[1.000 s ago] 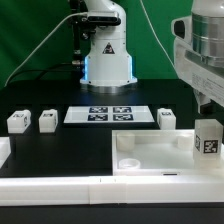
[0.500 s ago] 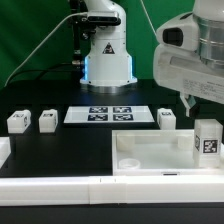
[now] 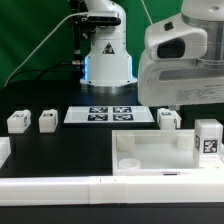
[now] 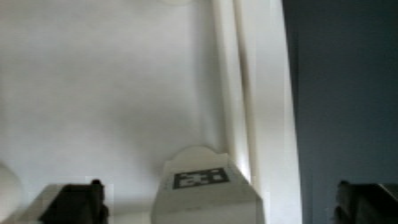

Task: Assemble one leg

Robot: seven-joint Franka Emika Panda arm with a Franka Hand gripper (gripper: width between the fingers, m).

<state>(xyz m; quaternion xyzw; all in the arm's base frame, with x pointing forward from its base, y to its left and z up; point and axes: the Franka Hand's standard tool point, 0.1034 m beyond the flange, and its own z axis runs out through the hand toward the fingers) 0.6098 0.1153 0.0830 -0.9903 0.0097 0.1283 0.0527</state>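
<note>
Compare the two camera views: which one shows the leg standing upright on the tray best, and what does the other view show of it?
The exterior view shows it best: the leg stands upright at the tray's corner on that view's right, its tag facing the camera. The wrist view shows only the leg's tagged end from above, between the open gripper fingers.

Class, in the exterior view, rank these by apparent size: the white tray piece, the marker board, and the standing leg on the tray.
1. Tray piece, largest.
2. Marker board, though it lies farther from the camera, so its rank is less sure.
3. Leg, smallest.
</note>
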